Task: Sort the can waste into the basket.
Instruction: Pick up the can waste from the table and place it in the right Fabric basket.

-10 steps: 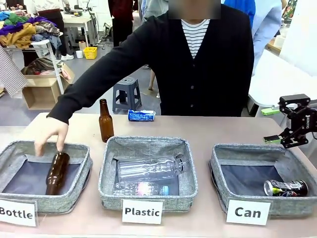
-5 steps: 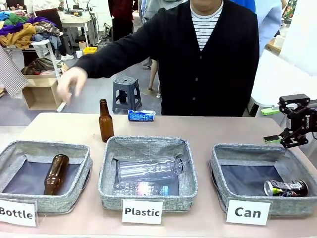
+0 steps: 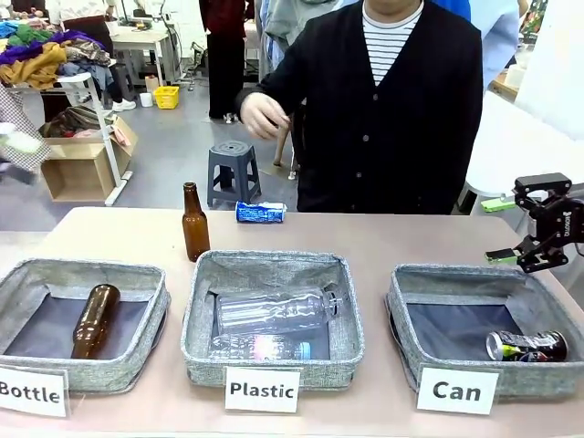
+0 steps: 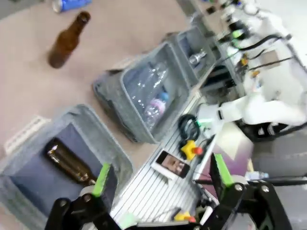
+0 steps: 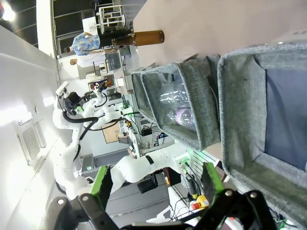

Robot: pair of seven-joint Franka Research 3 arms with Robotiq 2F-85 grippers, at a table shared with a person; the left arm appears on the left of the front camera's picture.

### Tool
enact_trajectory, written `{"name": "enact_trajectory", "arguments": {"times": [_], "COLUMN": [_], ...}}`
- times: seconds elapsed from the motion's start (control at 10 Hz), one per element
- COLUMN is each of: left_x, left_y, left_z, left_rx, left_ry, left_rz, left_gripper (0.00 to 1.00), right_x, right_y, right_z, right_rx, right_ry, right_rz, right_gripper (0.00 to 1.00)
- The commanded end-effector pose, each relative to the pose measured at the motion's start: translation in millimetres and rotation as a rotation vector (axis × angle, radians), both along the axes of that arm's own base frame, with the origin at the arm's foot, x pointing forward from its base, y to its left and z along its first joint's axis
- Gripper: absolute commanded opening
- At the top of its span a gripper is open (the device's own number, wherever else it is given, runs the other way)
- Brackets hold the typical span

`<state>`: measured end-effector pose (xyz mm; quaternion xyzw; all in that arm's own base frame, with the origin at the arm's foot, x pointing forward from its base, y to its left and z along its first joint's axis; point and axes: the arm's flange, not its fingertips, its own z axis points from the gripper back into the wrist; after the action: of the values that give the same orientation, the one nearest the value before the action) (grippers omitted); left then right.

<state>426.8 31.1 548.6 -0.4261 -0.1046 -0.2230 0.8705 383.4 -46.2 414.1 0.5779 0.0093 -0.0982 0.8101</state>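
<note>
A blue and white can (image 3: 260,212) lies on its side on the table's far side, behind the middle basket; it also shows as the blue can (image 4: 71,4) at the top edge of the left wrist view. A dark can (image 3: 526,346) lies in the right corner of the grey basket signed "Can" (image 3: 400,297). My right gripper (image 3: 499,230) hangs open above that basket's far right corner, holding nothing. Its wrist view has the Can basket (image 5: 242,120) below the open right gripper (image 5: 153,178). My left gripper (image 4: 160,175) is open and empty, high over the Bottle basket (image 4: 103,127).
A brown bottle (image 3: 194,222) stands upright behind the baskets. Another brown bottle (image 3: 94,319) lies in the Bottle basket (image 3: 155,315). Clear plastic bottles (image 3: 274,310) fill the Plastic basket (image 3: 196,319). The person's hand (image 3: 263,114) is held near the chest, away from the table.
The person let go of the brown bottle in the Bottle basket and drew the hand back up to the chest. The bottle settled flat. My left gripper moved; the right one did not.
</note>
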Motion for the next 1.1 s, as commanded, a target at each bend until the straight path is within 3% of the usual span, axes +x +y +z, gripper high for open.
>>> {"name": "enact_trajectory", "arguments": {"times": [0.0,0.1,0.6,0.8,0.9,1.0], "left_x": [37,0,6,71,107,137], "left_y": [-14,0,5,6,-11,-32], "left_z": [1,0,3,46,67,75], "left_rx": [0.107,0.000,0.016,0.127,0.206,0.261], "left_ry": [0.057,0.000,0.016,-0.144,-0.280,-0.367], "left_rz": [-0.060,0.000,0.010,-0.067,-0.125,-0.202], "left_gripper": [1.00,1.00,1.00,1.00,1.00,1.00], "right_x": [0,0,0,0,0,0], "right_y": [0,0,0,0,0,0], "right_z": [1,1,1,1,1,1], "right_rx": [-0.003,-0.003,-0.003,-0.003,-0.003,-0.003], "right_ry": [-0.008,-0.008,-0.008,-0.008,-0.008,-0.008], "right_rz": [0.000,0.000,0.000,0.000,0.000,0.000], "right_gripper": [1.00,1.00,1.00,1.00,1.00,1.00]}}
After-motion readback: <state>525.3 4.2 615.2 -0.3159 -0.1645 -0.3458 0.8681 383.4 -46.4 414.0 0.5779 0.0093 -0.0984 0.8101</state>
